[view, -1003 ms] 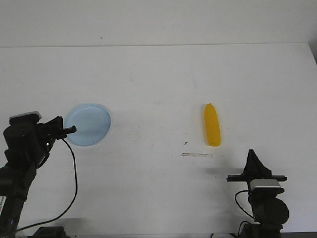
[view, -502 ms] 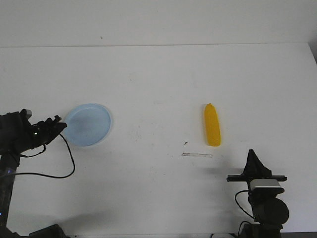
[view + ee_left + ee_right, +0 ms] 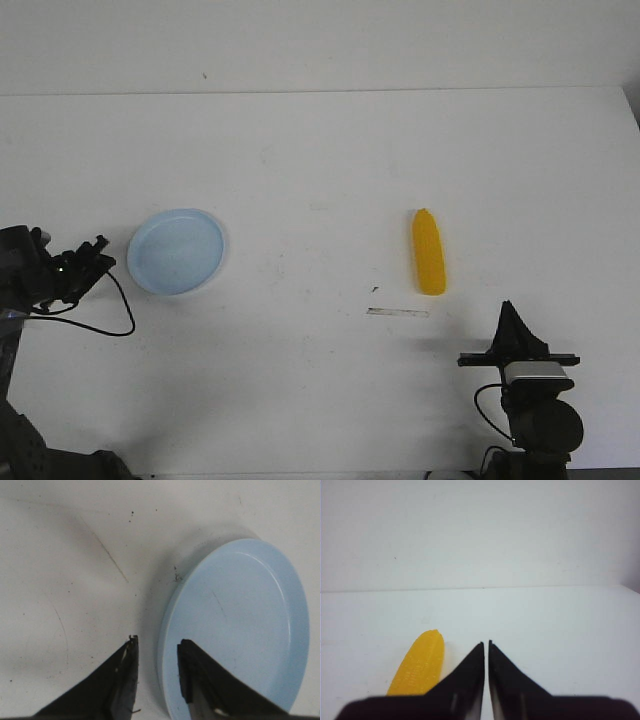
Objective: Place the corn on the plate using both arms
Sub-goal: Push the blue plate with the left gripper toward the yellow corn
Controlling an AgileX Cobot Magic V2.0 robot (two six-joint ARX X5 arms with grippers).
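The pale blue plate (image 3: 177,250) lies flat on the white table at the left. The yellow corn (image 3: 429,252) lies right of centre, pointed end away from me. My left gripper (image 3: 100,252) is just left of the plate, open and empty. In the left wrist view its fingers (image 3: 157,642) stand either side of the plate (image 3: 240,625) rim, seen from above; I cannot tell if they touch it. My right gripper (image 3: 509,310) is shut and empty, near the front edge, in front and right of the corn. The right wrist view shows the shut gripper (image 3: 486,643) beside the corn (image 3: 420,665).
A thin pale strip (image 3: 397,312) lies on the table between the corn and my right gripper. The table's far edge (image 3: 320,92) meets a white wall. The table's right corner (image 3: 628,92) shows at the far right.
My left arm has swung down and to the left, its gripper drawing back from over the plate's left rim to just beside it. The plate, corn and right arm have not moved.
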